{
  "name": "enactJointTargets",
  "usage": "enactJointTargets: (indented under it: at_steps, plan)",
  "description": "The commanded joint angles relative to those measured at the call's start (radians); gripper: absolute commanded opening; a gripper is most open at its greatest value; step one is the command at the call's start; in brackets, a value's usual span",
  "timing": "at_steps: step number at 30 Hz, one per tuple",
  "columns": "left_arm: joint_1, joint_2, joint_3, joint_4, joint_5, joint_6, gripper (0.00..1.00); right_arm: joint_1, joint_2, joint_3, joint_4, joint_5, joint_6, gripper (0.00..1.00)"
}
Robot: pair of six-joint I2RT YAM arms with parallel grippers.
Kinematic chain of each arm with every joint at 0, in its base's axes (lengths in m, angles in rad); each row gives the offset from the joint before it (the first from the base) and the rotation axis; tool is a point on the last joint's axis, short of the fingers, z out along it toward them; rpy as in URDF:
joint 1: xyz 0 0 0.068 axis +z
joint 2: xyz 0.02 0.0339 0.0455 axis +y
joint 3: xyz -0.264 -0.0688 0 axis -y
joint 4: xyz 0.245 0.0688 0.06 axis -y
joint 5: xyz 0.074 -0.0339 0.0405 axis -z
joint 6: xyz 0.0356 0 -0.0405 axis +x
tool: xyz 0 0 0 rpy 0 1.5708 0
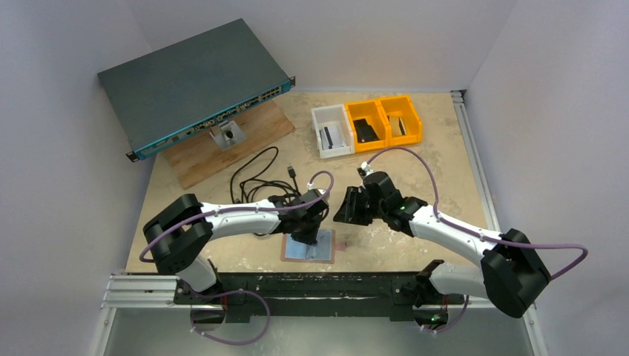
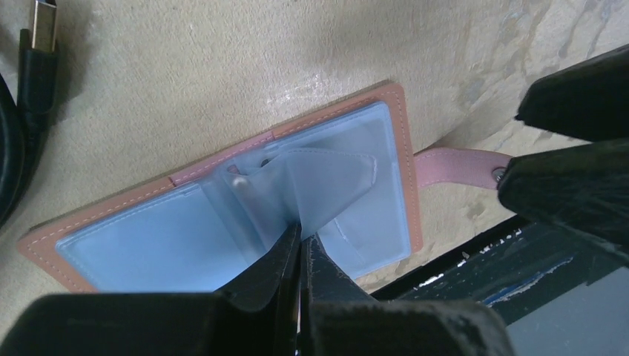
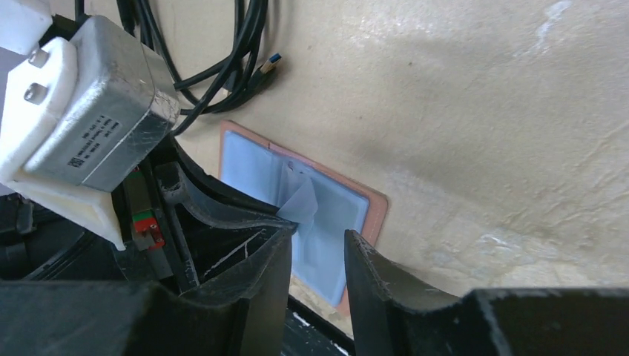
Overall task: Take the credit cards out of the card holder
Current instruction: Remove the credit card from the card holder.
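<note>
Our left jaws (image 2: 300, 248) are pinched shut on a clear pocket flap (image 2: 326, 182) of the card holder (image 2: 222, 222), which lies open on the counter (image 1: 415, 148) at lower centre of the top view, long axis left to right. Our right jaws (image 3: 319, 256) stand half open and empty, just right of it. We cannot tell whether any credit cards sit inside the pockets.
</note>
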Motion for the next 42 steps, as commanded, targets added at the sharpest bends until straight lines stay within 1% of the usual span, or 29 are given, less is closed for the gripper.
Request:
enactJointTargets:
  at_steps: [1,8,11,17,20,22,23,24,26,29,35,37,42]
  plan:
    - [0.018,-0.06,-0.043,0.076,0.064,-0.03,0.0,0.033,0.032,-0.002,0.068,-0.013,0.029,0.3]
    - [0.026,-0.094,-0.076,0.101,0.072,-0.043,0.0,0.073,0.117,0.016,0.084,0.015,0.037,0.15]
    - [0.026,-0.105,-0.084,0.107,0.071,-0.045,0.0,0.099,0.153,0.033,0.095,0.016,0.036,0.13]
    - [0.027,-0.122,-0.094,0.114,0.067,-0.041,0.0,0.143,0.217,0.057,0.118,0.021,0.039,0.12]
    - [0.027,-0.131,-0.094,0.105,0.06,-0.036,0.06,0.155,0.249,0.075,0.127,0.018,0.036,0.12]
    - [0.027,-0.143,-0.095,0.094,0.05,-0.034,0.13,0.159,0.266,0.087,0.131,0.016,0.033,0.12]
    - [0.027,-0.151,-0.095,0.086,0.042,-0.034,0.19,0.16,0.272,0.092,0.132,0.014,0.03,0.12]
    - [0.027,-0.16,-0.095,0.069,0.034,-0.033,0.23,0.161,0.278,0.098,0.132,0.011,0.029,0.12]
    - [0.028,-0.184,-0.094,0.03,0.003,-0.032,0.29,0.166,0.287,0.11,0.131,0.0,0.025,0.11]
    - [0.027,-0.232,-0.089,-0.059,-0.072,-0.037,0.33,0.177,0.291,0.124,0.132,-0.011,0.022,0.11]
    - [0.028,-0.338,-0.072,-0.268,-0.237,-0.072,0.34,0.212,0.311,0.177,0.131,-0.041,0.008,0.11]
    - [0.029,-0.377,-0.072,-0.306,-0.259,-0.082,0.34,0.225,0.322,0.195,0.132,-0.054,0.0,0.12]
    - [0.029,-0.442,-0.071,-0.34,-0.261,-0.088,0.35,0.253,0.395,0.239,0.133,-0.084,-0.018,0.12]
